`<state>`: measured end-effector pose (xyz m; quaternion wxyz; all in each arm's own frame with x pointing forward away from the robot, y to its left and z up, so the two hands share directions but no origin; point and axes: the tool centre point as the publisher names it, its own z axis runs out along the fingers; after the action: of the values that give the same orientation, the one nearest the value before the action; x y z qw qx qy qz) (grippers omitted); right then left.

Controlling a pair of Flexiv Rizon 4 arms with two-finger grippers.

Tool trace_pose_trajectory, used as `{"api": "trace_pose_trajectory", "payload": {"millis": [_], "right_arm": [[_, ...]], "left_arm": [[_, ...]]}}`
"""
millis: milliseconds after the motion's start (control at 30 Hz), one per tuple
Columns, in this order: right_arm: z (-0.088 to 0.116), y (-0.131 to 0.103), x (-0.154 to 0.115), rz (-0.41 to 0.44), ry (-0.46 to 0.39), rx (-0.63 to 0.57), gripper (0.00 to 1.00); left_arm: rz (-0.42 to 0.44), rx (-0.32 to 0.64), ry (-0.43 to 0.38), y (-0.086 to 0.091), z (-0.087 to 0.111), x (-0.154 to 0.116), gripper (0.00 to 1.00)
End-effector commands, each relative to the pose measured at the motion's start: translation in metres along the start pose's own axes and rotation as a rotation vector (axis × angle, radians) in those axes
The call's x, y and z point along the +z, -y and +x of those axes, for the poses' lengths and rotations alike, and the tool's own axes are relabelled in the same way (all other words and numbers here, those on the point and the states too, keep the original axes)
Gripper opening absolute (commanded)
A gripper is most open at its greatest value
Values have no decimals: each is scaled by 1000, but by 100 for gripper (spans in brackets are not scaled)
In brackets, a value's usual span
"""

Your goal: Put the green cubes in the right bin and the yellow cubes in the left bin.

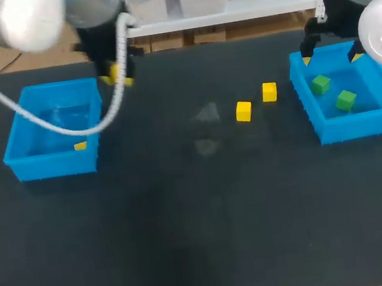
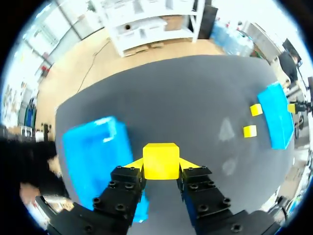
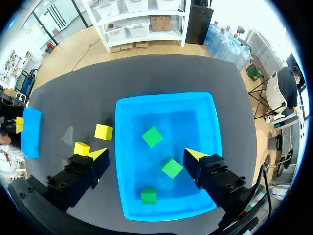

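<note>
My left gripper (image 1: pixel 117 76) hangs just behind and to the right of the left blue bin (image 1: pixel 14 150), shut on a yellow cube (image 2: pixel 160 160) that fills the gap between its fingers. One yellow cube (image 1: pixel 80 146) lies inside that bin. Two more yellow cubes (image 1: pixel 243 111) (image 1: pixel 269 91) rest on the dark table, left of the right blue bin (image 1: pixel 359 126). In the right wrist view three green cubes (image 3: pixel 152 137) (image 3: pixel 172 168) (image 3: pixel 148 195) lie in the right bin (image 3: pixel 205 105). My right gripper (image 3: pixel 146 155) is open above it, holding nothing.
A white cable (image 1: pixel 45 121) from my left arm loops over the left bin. The dark table (image 1: pixel 202 220) spreads wide between and in front of the two bins.
</note>
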<state>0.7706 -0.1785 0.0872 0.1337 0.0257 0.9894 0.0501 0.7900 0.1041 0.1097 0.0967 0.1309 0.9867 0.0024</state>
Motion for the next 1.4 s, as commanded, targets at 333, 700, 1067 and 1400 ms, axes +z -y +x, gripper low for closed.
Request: {"api": "trace_pose_trajectory", "payload": {"millis": [333, 700, 1067, 1400], "right_arm": [[3, 1, -1, 2, 7, 2, 100], [3, 1, -1, 2, 7, 2, 100], [3, 1, -1, 2, 7, 2, 100], [3, 1, -1, 2, 7, 2, 100]], "left_arm": [[-36, -132, 152, -82, 105, 14, 100], [-10, -21, 237, -40, 61, -9, 100], [223, 204, 243, 102, -19, -11, 100], [249, 366, 130, 208, -62, 32, 100]]}}
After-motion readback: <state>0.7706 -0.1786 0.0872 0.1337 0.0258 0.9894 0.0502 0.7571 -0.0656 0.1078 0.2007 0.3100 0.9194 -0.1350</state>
